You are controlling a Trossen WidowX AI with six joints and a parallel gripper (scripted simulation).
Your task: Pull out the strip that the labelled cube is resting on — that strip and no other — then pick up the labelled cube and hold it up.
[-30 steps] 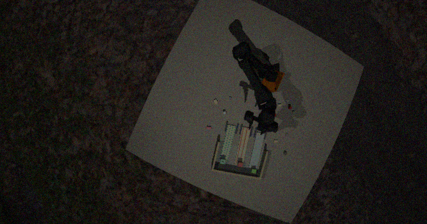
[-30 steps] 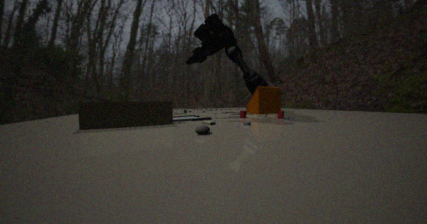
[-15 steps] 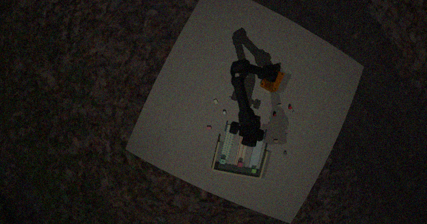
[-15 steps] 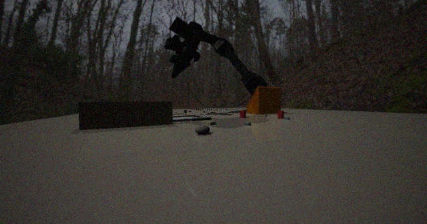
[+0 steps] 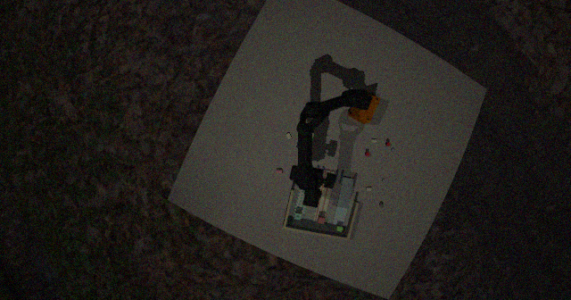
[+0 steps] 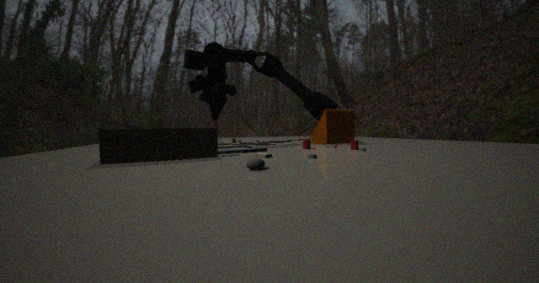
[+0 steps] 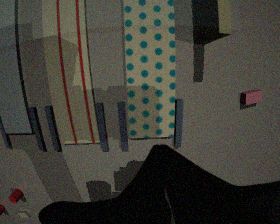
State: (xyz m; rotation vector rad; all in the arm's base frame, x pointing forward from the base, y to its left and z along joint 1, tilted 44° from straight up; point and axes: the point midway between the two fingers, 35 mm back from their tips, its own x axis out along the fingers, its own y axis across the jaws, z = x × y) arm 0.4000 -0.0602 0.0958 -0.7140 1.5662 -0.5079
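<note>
jaws: clenched, gripping nothing, above near end of dotted strip (image 7: pixel 148 56)
red-lined strip (image 7: pixel 72 63): just beside dotted strip

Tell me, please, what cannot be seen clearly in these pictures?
- Cube labels: top view, too small and dim.
- Cubes: wrist view, cut off by the upper edge.
- Strips: exterior view, hidden behind the dark tray wall.
- Gripper: wrist view, jaws shut, dark.

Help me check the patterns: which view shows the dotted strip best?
The wrist view: the dotted strip is near its middle, teal dots plain. The top view shows only a pale sliver beside the arm; the exterior view hides it behind the dark box wall.
</note>
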